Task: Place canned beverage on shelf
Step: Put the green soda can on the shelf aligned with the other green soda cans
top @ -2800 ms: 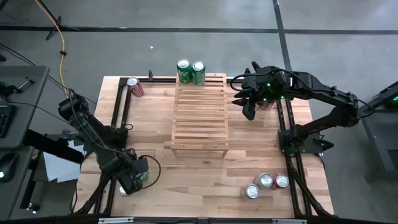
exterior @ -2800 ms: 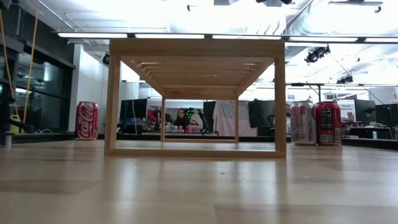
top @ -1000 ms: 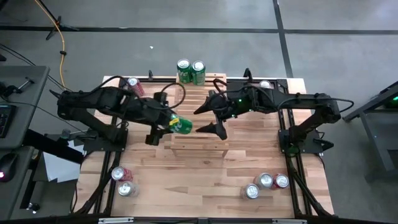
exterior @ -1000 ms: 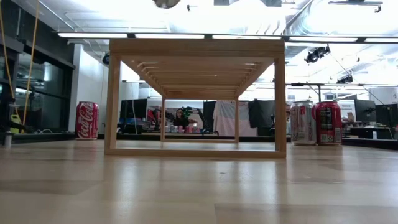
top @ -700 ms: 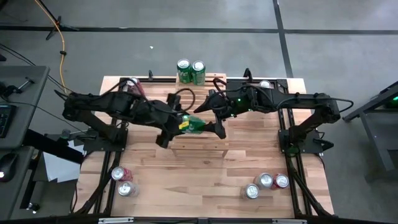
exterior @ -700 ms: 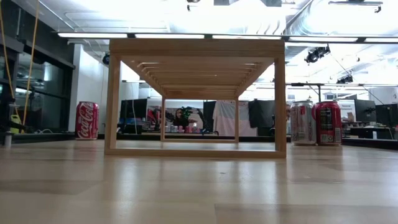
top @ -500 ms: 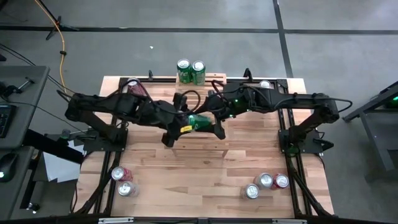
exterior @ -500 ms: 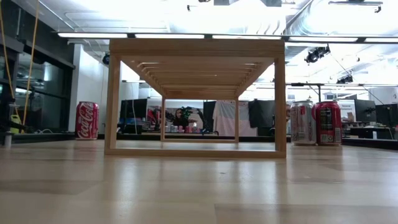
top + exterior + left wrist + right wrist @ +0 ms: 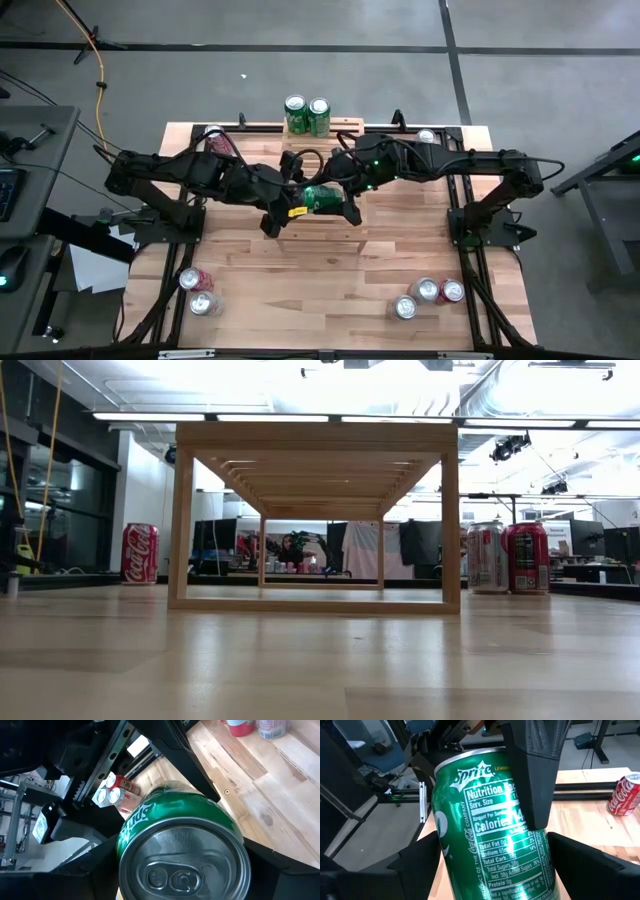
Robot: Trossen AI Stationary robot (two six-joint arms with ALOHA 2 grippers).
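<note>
Green Sprite can (image 9: 322, 197), seen from above lying sideways over the shelf (image 9: 322, 222), clamped in the left gripper (image 9: 296, 203) with the right gripper (image 9: 345, 196) spread around its other end; at both wrists, the can between dark fingers (image 9: 532, 775).

Three green cans (image 9: 307, 116), seven red/silver cans (image 9: 428, 291), one shelf (image 9: 322, 222).
</note>
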